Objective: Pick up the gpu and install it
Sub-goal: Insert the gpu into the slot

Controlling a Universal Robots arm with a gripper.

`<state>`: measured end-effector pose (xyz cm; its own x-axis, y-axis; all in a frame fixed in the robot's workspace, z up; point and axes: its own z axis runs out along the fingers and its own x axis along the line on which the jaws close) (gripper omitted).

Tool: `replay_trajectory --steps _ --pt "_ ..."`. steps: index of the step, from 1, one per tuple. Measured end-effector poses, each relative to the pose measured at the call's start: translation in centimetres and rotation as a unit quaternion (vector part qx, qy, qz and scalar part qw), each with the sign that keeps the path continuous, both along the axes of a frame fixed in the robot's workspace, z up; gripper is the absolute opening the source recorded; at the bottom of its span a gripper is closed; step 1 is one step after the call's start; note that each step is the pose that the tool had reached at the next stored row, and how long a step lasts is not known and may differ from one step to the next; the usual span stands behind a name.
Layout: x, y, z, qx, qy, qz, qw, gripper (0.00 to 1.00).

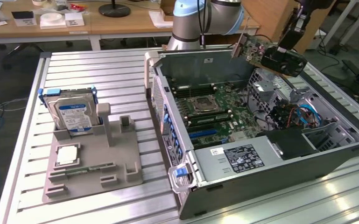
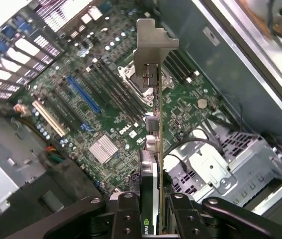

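The gpu (image 1: 252, 48) hangs in the air over the far right corner of the open computer case (image 1: 328, 154), with my gripper (image 1: 283, 59) shut on it. It is a green card tilted on edge. From the wrist I look along the gpu (image 2: 153, 124) edge-on, its silver bracket (image 2: 153, 47) pointing away from me and my gripper (image 2: 150, 209) clamped on its near end between two black fingers (image 2: 126, 214). Below it lies the motherboard (image 2: 180, 107) with a blue slot (image 2: 83, 93), well apart from the card.
The case lies open on a slatted metal table (image 1: 92, 70), motherboard (image 1: 210, 112) facing up, drive cage and cables (image 1: 291, 114) on the exterior view's right. A grey holder (image 1: 92, 172) on the exterior view's left carries a hard drive (image 1: 73, 114) and a memory stick (image 1: 82, 170).
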<state>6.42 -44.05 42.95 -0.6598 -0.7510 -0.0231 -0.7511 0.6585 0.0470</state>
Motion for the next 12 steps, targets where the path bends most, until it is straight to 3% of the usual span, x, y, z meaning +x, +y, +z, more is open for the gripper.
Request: replay_trajectory --steps 6,12 --pt "0.0 0.0 -0.02 0.0 0.0 0.051 0.9987 0.27" --pt "0.0 0.0 -0.04 0.0001 0.0 0.102 0.9948 0.27"
